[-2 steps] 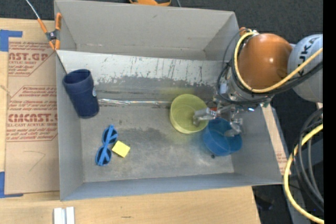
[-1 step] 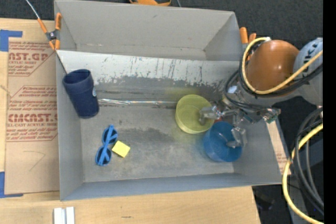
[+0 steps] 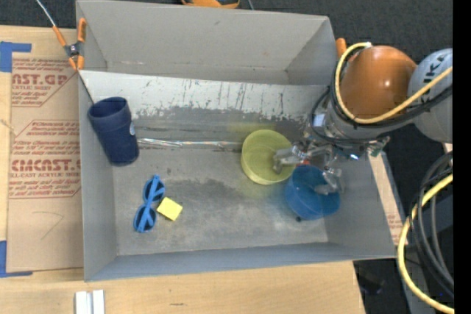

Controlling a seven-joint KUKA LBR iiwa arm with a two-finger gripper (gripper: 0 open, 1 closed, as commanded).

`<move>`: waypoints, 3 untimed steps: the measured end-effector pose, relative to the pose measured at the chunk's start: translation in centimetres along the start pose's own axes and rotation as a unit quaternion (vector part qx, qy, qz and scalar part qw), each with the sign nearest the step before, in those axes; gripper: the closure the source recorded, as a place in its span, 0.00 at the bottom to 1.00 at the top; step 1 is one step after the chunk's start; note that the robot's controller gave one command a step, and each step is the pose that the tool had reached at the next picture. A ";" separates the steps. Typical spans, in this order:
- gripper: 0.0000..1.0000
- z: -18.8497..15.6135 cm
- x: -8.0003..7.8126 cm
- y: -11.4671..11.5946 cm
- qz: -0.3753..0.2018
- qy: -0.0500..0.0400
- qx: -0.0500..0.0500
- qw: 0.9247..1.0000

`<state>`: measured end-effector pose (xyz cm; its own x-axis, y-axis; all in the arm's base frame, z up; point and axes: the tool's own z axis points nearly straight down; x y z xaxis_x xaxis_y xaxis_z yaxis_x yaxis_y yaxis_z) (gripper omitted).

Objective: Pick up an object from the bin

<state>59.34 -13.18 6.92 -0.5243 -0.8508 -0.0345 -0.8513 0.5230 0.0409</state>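
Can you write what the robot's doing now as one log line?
gripper | over right side of bin, above yellow-green cup and blue cup | left side: dark blue cup, blue toy glasses, yellow block

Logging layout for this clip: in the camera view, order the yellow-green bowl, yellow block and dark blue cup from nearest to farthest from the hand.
1. Yellow-green bowl, right of centre, beside the hand.
2. Yellow block, lower left.
3. Dark blue cup, far left.
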 end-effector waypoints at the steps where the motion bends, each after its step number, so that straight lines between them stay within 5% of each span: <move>1: 1.00 -0.4 -0.2 -0.2 0.000 -0.004 0.005 1.000; 2: 1.00 -18.3 1.3 2.8 0.043 -0.006 0.008 0.999; 3: 1.00 -17.8 1.3 2.9 0.043 -0.006 0.004 0.999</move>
<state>56.46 -13.66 24.78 -0.5956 -0.8021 -0.0427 -0.8033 0.5945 0.0364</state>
